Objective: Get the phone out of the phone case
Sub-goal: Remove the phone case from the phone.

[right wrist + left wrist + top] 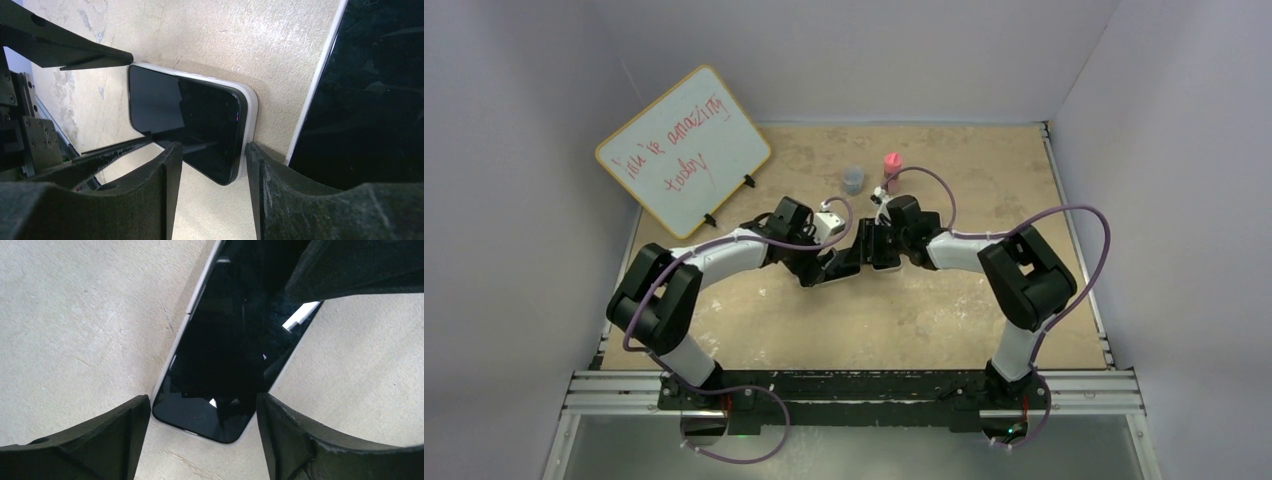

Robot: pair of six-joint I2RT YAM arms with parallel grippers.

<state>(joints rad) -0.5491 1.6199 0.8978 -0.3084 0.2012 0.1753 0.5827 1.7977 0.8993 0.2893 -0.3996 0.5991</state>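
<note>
The left claw (202,400) is spread to the width of the phone (220,355), a finger at each long edge of its near end; whether it squeezes cannot be told. At the opposite end the right claw (210,147) gapes over a corner, one finger above the dark screen, the other against the white phone case (248,117). The phone lies screen-up in its case on the tan desk (75,315). Beyond both claws stand a grey cup (854,180), a pink bottle (891,163) and a whiteboard (684,150).

The phone (185,120) shows a glossy black screen, its phone case (250,115) white, against a mottled beige tabletop (984,180). Red handwriting crosses a white, yellow-framed whiteboard (682,150); the bottle (891,163) is pink, the cup (854,179) grey-blue, the cables (1084,213) purple.
</note>
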